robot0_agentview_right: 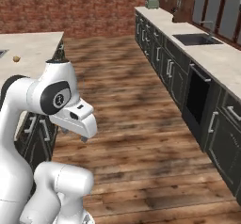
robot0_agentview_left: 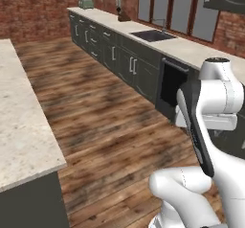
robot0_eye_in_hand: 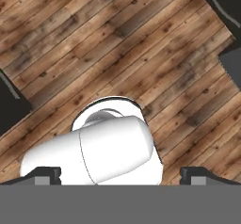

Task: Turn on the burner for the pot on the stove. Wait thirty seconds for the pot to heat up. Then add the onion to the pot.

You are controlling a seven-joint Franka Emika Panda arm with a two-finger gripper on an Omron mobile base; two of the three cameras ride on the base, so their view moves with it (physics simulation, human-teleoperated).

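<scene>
The small golden-brown round onion [robot0_agentview_right: 16, 58] lies on the pale speckled stone island worktop [robot0_agentview_right: 33, 53] at the left of the right base view, near its far left edge and well apart from the robot's white arm [robot0_agentview_right: 56, 100], which is folded up close to the base. In the hand view the tool [robot0_eye_in_hand: 120, 175] looks straight down at the dark-grained wooden plank floor [robot0_eye_in_hand: 141, 44], its two small dark fingertips [robot0_eye_in_hand: 44, 173] standing wide apart at the bottom corners with nothing between them. Across the floor runs a long pale stone worktop [robot0_agentview_left: 191, 50] over dark grey cabinets [robot0_agentview_left: 124, 62], with a black recessed sink [robot0_agentview_left: 152, 35] set into it, a dark oven front [robot0_agentview_left: 171, 85] below, and a small pale green toaster [robot0_agentview_left: 86, 3] at its far end against the red brick wall [robot0_agentview_left: 33, 6].
</scene>
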